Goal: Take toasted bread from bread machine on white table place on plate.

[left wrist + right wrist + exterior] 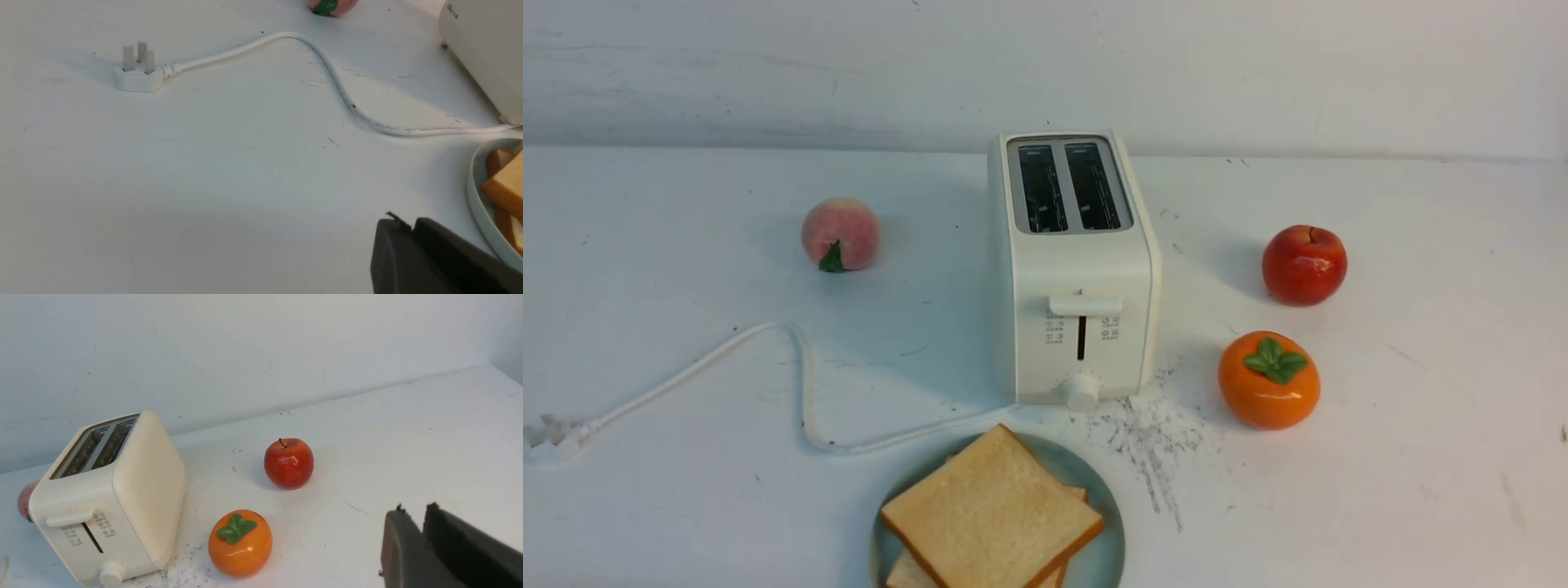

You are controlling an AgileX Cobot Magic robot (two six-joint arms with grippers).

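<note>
Evidently the front view shows both thick tan toasted bread slices (pixel 991 514) stacked on the round pale green-blue plate (pixel 1104 559) before the white two-slot bread machine (pixel 1074 269), its slots empty. In the left wrist view, the left gripper (pixel 402 222) holds nothing, its dark jaws nearly together beside the plate. In the right wrist view, the right gripper (pixel 414 510) shows a narrow gap and holds nothing; I judge only a clear retreat remains, avoiding the glossy orange persimmon (pixel 240 543)
</note>
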